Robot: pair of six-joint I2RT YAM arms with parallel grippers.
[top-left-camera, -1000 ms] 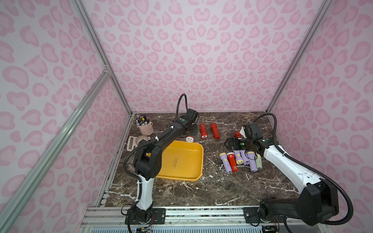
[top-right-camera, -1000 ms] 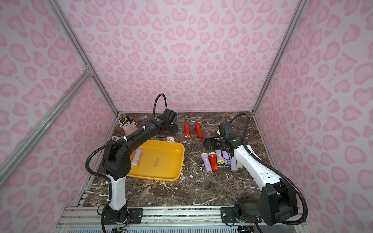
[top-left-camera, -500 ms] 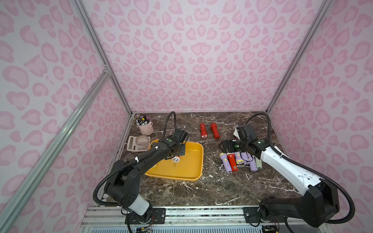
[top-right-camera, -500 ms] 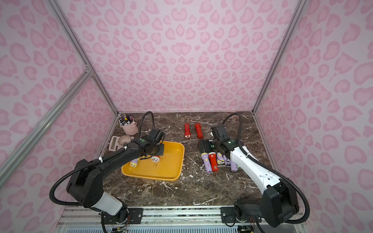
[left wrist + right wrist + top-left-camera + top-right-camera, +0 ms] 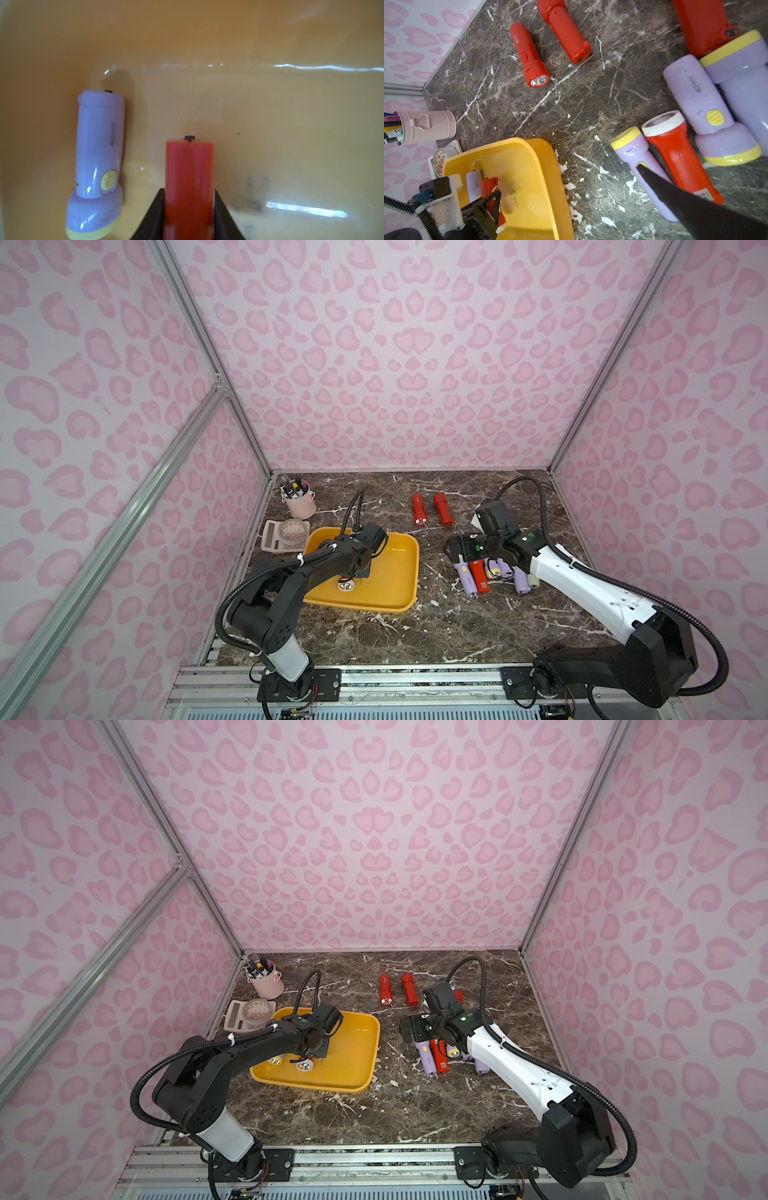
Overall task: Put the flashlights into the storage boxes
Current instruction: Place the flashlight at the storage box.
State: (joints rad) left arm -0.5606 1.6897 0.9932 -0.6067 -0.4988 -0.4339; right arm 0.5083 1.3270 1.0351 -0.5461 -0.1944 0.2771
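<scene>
The yellow tray (image 5: 395, 568) (image 5: 353, 1052) sits left of centre. My left gripper (image 5: 353, 574) is shut on a red flashlight (image 5: 189, 182), held low inside the tray. Beside it a lilac flashlight (image 5: 97, 158) lies on the tray floor. My right gripper (image 5: 465, 549) is open above a pile of flashlights on the right: a lilac one (image 5: 643, 166), a red one (image 5: 679, 153) and more lilac ones (image 5: 708, 108). One black finger (image 5: 685, 203) crosses the nearest lilac one; its other finger is out of frame. Two red flashlights (image 5: 419, 510) (image 5: 443, 509) lie apart at the back.
A pink pen cup (image 5: 298, 499) stands in the back left corner. A beige calculator (image 5: 274, 537) with a round object on it lies just left of the tray's back left corner. Pink patterned walls close in three sides of the marble table (image 5: 415, 626).
My left arm carried the red flashlight from behind the tray forward and down into it. My right gripper shifted a little left and nearer over the pile, still open.
</scene>
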